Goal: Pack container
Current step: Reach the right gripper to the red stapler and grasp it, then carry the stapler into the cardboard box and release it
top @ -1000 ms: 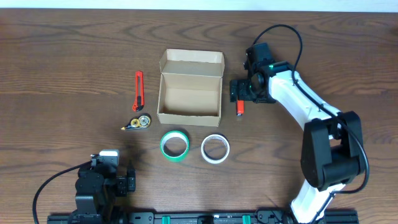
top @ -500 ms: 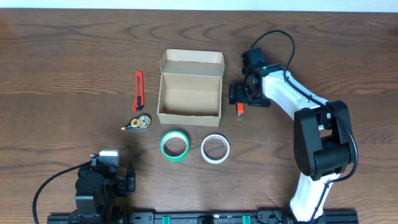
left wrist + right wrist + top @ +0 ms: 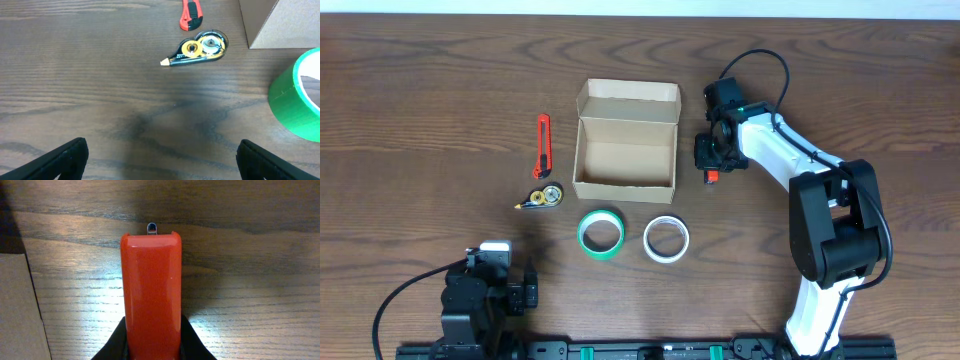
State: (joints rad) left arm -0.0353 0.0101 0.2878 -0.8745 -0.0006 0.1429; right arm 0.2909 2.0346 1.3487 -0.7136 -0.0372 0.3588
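The container (image 3: 625,150), an open tan cardboard box with its flap lid standing at the far side, sits mid-table. Just right of it my right gripper (image 3: 712,160) is shut on a small red oblong item (image 3: 711,176) that lies on the wood. The right wrist view shows this red item (image 3: 151,295) clamped between the black fingers (image 3: 116,345), its metal tip pointing away, with the box edge (image 3: 15,310) at the left. My left gripper (image 3: 162,167) stands wide open over bare wood near the front left, holding nothing.
Left of the box lie a red box cutter (image 3: 543,146) and a correction tape dispenser (image 3: 542,197). A green tape roll (image 3: 601,233) and a white tape roll (image 3: 667,238) lie in front of the box. The left arm (image 3: 480,295) rests at the front edge.
My right gripper has come down over the red item and shut on it; a second ago its jaws stood open. The left arm has not moved.
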